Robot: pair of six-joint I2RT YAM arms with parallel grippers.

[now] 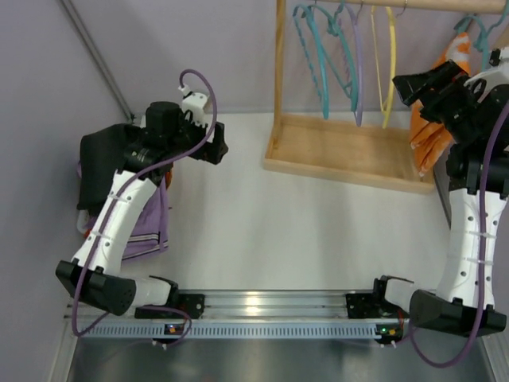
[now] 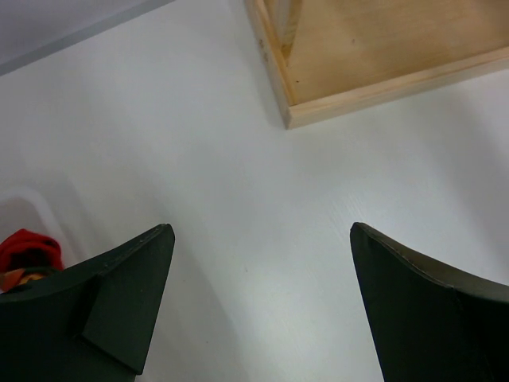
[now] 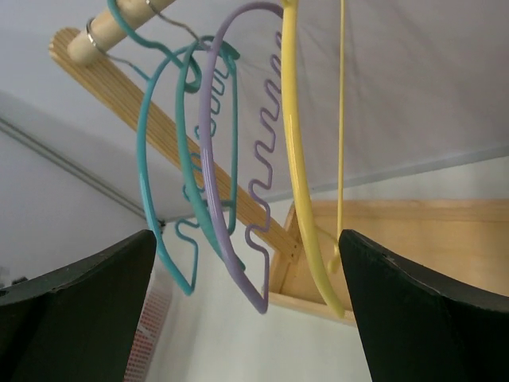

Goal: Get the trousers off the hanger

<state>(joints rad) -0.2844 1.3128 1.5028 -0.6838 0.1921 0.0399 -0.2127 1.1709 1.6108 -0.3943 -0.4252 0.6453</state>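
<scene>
The black trousers (image 1: 102,163) lie in a floppy heap at the table's far left, on top of a purple shirt and off any hanger. The thin yellow hanger (image 1: 390,73) hangs bare on the wooden rail. In the right wrist view the yellow hanger (image 3: 298,159) hangs just beyond my right gripper (image 3: 246,233), which is open with nothing between its fingers. My right gripper (image 1: 404,86) is raised beside the rack, pointing left at the hangers. My left gripper (image 1: 218,148) sits right of the trousers. In the left wrist view my left gripper (image 2: 261,228) is open over bare white table.
Teal hangers (image 3: 163,175) and a lilac hanger (image 3: 231,183) hang left of the yellow one. The wooden rack base (image 1: 342,151) lies on the table at the back. An orange-and-white garment (image 1: 433,131) hangs at the rail's right end. The purple shirt (image 1: 147,227) lies under the trousers.
</scene>
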